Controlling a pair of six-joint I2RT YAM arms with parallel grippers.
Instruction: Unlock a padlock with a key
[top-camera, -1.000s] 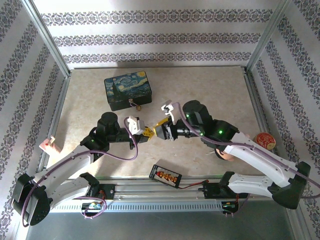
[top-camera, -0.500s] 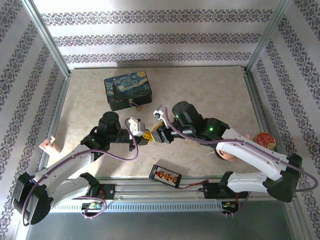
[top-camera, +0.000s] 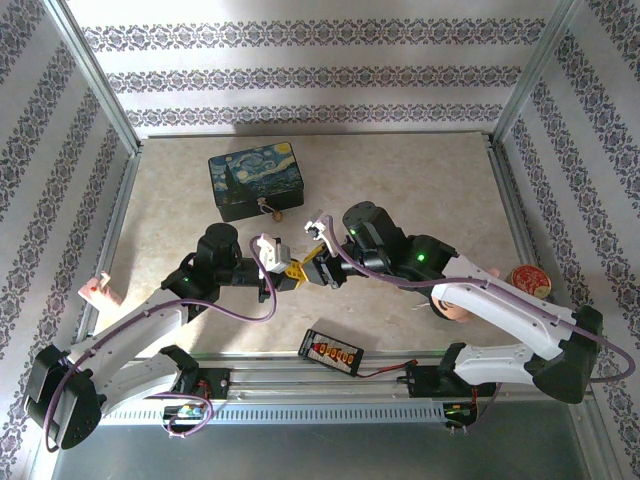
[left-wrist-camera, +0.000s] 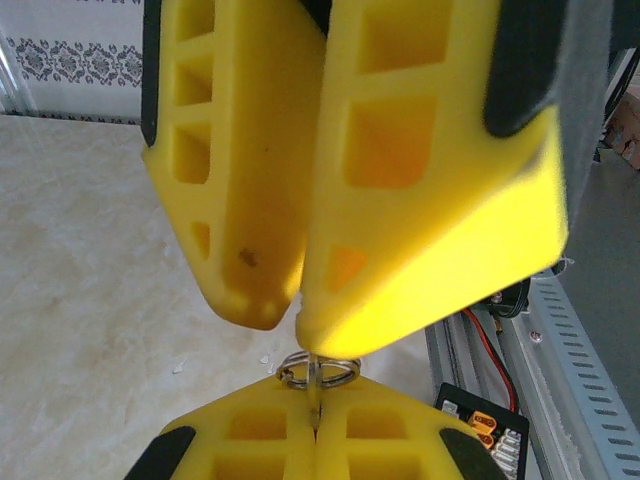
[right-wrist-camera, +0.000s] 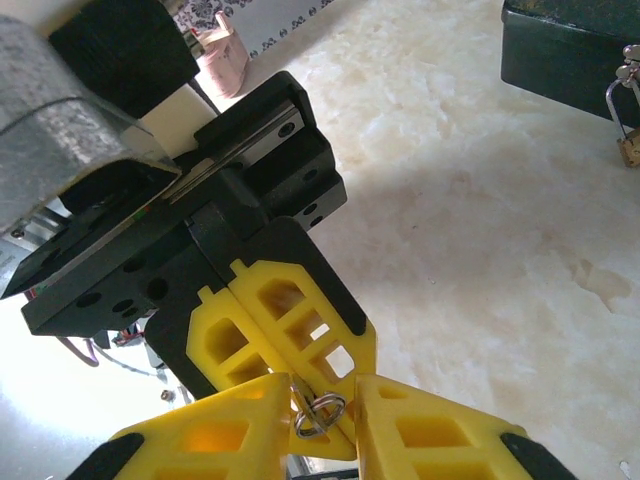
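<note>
1. Left hand (top-camera: 293, 271) is clamped shut on the key (left-wrist-camera: 314, 395). The key's ring (left-wrist-camera: 318, 371) pokes out past the yellow fingertips.
2. Right hand (right-wrist-camera: 322, 405) meets it tip to tip above the worktop (top-camera: 420, 180). Its fingers are slightly apart, one on each side of the ring. Cannot tell whether they touch it.
3. Padlock (top-camera: 265, 208) hangs at the front of the dark painted box (top-camera: 253, 178), toward the back of the worktop and apart from both hands.

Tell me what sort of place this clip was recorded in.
Likely a purpose-built robot test booth, not a home: a marble-look tabletop walled by patterned wallpaper panels in aluminium framing, with the left arm and right arm bolted to a slotted rail at its near edge.
</note>
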